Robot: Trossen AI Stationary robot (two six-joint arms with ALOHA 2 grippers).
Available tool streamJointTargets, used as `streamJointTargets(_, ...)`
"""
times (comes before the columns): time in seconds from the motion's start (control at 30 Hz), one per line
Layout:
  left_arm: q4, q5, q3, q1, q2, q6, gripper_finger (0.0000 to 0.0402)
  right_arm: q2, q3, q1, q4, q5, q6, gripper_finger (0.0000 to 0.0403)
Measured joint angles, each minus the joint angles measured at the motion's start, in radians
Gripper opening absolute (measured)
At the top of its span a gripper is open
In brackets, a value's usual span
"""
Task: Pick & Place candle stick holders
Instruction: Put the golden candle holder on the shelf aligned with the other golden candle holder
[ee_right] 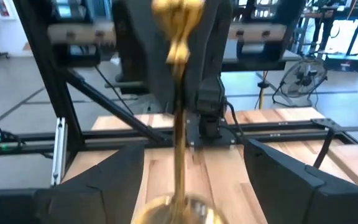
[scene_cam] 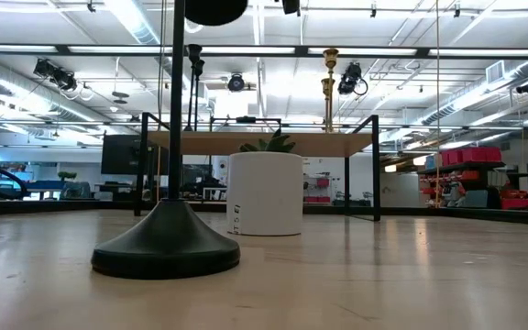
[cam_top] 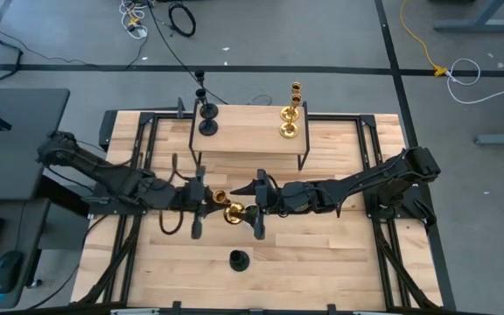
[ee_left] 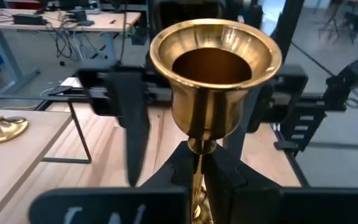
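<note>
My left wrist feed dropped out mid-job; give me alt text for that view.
A gold candle stick holder fills the view, cup up, its thin stem clamped between the left gripper's dark fingers. The right gripper faces it, fingers open.

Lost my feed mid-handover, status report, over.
Left gripper shut on gold holder's stem, table centre. Right gripper open, fingers straddling its base end, not gripping. Gold holder between them; black holder stands near the front, clear.

Both arms are matt black, built of chunky jointed links that taper toward the wrists, the left arm [cam_top: 103,179] and the right arm [cam_top: 374,179] alike; each ends in two flat, dark, blade-like fingers [ee_right: 291,180]. The left gripper's body bears faint pale lettering [ee_left: 104,214] on its black face
</note>
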Motion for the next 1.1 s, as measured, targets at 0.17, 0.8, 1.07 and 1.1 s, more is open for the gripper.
streamJointTargets(0.17, -0.009, 0.039, 0.035, 0.038, 0.063, 0.015, 0.0021, 0.000, 0.000, 0.000, 0.002, 0.000, 0.001, 0.0271)
streamJointTargets(0.8, -0.032, 0.081, 0.081, 0.073, 0.087, 0.050, 0.0022, 0.000, 0.000, 0.000, 0.000, -0.009, 0.001, 0.0058)
streamJointTargets(1.07, -0.032, 0.083, 0.081, 0.073, 0.087, 0.059, 0.0024, 0.000, 0.000, 0.000, -0.006, -0.009, -0.005, 0.0018)
streamJointTargets(1.1, -0.032, 0.083, 0.081, 0.073, 0.087, 0.065, 0.0027, 0.000, 0.000, 0.000, -0.007, -0.009, -0.005, 0.0016)
